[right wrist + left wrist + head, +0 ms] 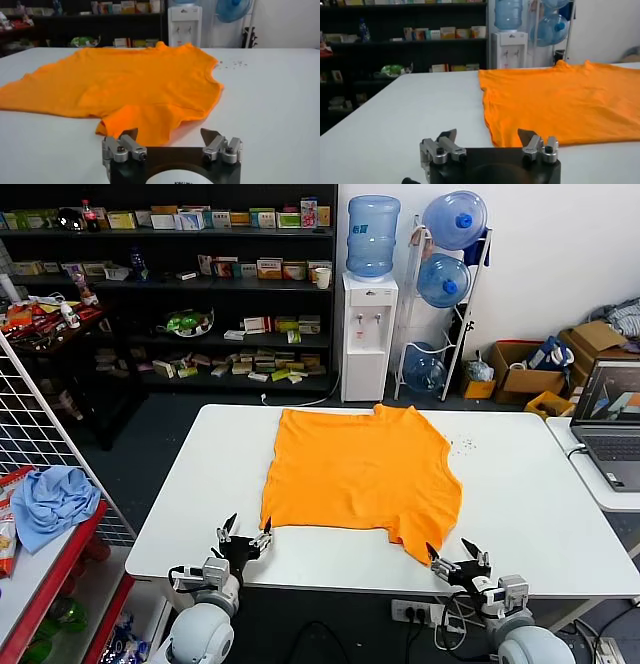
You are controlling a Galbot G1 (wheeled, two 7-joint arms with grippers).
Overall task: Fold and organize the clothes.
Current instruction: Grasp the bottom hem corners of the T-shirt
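Observation:
The bright orange T-shirt (358, 474) lies spread flat on the white table (540, 514), plain side up, no lettering showing. My left gripper (245, 536) is open and empty at the table's near edge, just short of the shirt's near left corner (495, 135). My right gripper (458, 556) is open and empty at the near edge, just short of the shirt's near right corner (137, 125). The shirt also shows in the left wrist view (560, 100) and the right wrist view (130, 85). Neither gripper touches the fabric.
A laptop (610, 424) stands on a side table at the right. A light blue cloth (52, 499) lies on a red rack at the left. Shelves (180, 294), a water dispenser (367, 334) and boxes (540, 369) stand behind the table.

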